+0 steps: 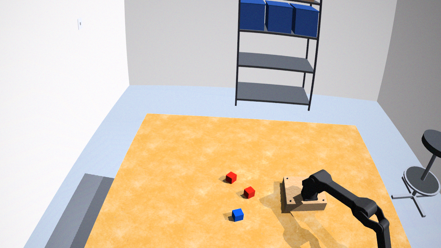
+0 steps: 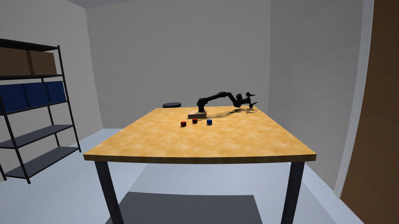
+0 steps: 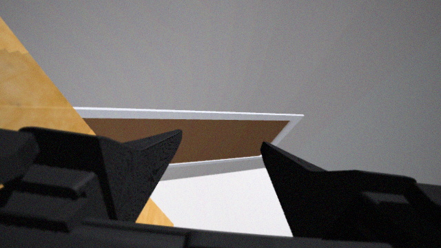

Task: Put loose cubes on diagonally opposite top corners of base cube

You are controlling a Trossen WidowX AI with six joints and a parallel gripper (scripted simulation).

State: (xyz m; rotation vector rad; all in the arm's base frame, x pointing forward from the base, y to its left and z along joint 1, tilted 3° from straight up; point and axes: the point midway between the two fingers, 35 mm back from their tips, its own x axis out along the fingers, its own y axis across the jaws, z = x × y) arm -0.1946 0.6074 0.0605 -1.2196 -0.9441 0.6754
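One red cube (image 1: 231, 177) (image 2: 183, 124) lies on the table, nearest the shelf side. A second red cube (image 1: 249, 192) (image 2: 194, 121) lies apart from it, closer to the arm's base. A blue cube (image 1: 237, 215) (image 2: 209, 122) lies apart from both. All three rest on the table top, none stacked. The frames do not mark which cube is fixed. My gripper (image 2: 255, 99) (image 3: 222, 140) is open and empty, its fingers wide apart. It is raised near the table's side edge, far from the cubes and pointing away from them. It is outside the top view.
The arm's wooden base block (image 1: 293, 192) (image 2: 197, 114) stands beside the cubes. The table (image 1: 185, 147) (image 2: 232, 141) ends close to the gripper. A shelf rack (image 1: 274, 61) (image 2: 32, 135) and a stool (image 1: 433, 141) (image 2: 171, 105) stand off the table.
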